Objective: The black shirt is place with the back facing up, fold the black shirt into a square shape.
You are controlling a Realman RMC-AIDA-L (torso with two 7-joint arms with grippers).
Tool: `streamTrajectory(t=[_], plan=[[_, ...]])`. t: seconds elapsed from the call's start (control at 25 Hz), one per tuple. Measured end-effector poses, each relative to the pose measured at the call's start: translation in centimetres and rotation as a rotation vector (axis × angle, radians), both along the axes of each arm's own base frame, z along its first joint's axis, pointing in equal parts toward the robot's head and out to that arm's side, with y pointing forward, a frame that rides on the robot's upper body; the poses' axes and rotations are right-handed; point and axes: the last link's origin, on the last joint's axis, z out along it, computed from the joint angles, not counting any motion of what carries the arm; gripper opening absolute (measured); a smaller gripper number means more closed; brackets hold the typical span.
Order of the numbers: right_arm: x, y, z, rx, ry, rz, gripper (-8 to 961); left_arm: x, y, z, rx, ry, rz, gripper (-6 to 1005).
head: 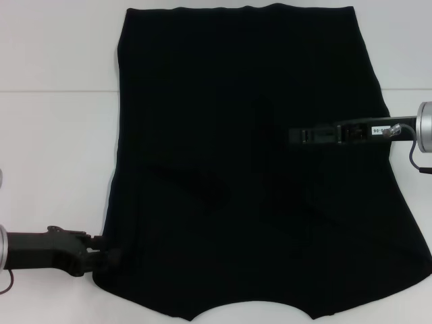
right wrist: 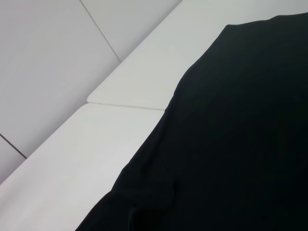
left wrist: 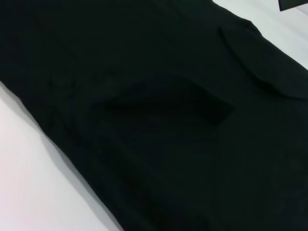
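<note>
White table, black shirt spread flat with its sides folded in

White table (head: 54, 135) carries the black shirt (head: 250, 202), which lies flat across most of it; no lettering shows, so the printed side seems to face down. Its outline is a tall, slightly flared panel with no sleeves sticking out, and the left wrist view shows a flap of cloth lying folded over the body, so I judge the sleeves and sides already tucked inward. What remains, as I read it, is folding the length over to get a square. Left gripper (head: 108, 258) sits at the shirt's near left corner, touching its edge; whether it pinches the cloth I cannot tell. Right gripper (head: 297, 136) reaches in above the middle of the shirt from the right, and its grip is likewise unclear.
</note>
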Motion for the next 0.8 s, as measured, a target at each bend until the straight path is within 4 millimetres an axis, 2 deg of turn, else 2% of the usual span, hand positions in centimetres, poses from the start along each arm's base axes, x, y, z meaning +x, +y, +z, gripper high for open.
streamTrajectory(t=[0.28, 0.64, 0.8], plan=[[0.2, -0.03, 0.14, 0.001, -0.002, -0.004, 945, 0.06, 0.07, 0.01, 0.001, 0.001, -0.004, 308], [0.63, -0.16, 0.26, 0.003, -0.005, -0.014, 945, 0.15, -0.04, 0.22, -0.001, -0.007, -0.006, 87], [0.96, -0.24, 0.41, 0.005, -0.008, -0.023, 945, 0.16, -0.12, 0.77, 0.002, -0.004, -0.007, 38]])
